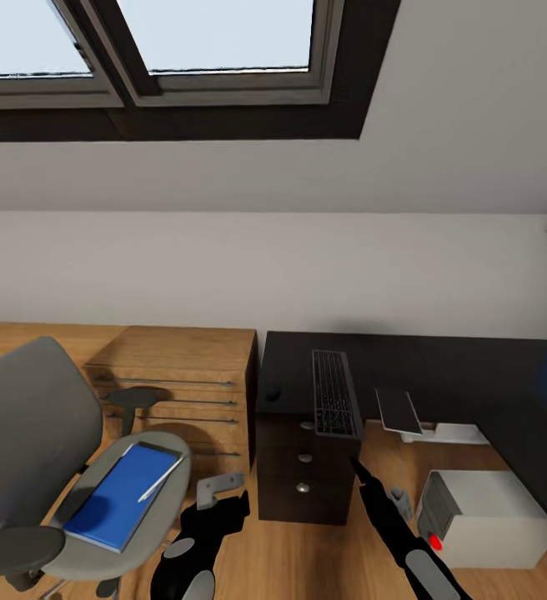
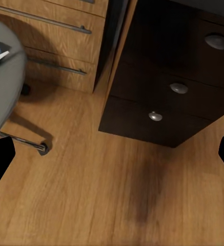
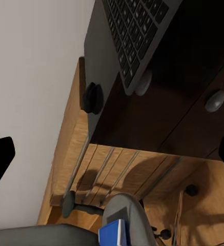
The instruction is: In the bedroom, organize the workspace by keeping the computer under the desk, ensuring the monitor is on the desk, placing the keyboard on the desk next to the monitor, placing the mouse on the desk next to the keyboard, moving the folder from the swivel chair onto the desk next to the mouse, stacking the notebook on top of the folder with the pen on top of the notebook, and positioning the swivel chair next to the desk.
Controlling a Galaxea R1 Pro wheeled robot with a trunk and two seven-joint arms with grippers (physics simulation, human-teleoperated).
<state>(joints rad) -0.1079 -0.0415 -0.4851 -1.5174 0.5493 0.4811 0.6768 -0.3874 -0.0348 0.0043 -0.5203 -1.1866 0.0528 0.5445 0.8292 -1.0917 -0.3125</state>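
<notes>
wood cabinet (image 1: 186,379) left of desk (image 1: 407,362) | keyboard (image 1: 334,392) overhangs drawers (image 1: 305,467) | both grippers released

Both arms reach forward, left end effector (image 1: 222,493) open, right end effector (image 1: 362,472) open.

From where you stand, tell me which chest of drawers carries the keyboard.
The black desk's drawer unit, with round silver knobs; the keyboard overhangs its front. The light-wood cabinet has bar handles.

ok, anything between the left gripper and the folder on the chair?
Nothing visible. The left gripper hangs open just right of the swivel chair seat; the folder lies flat there with the pen on top, and open air between.
</notes>
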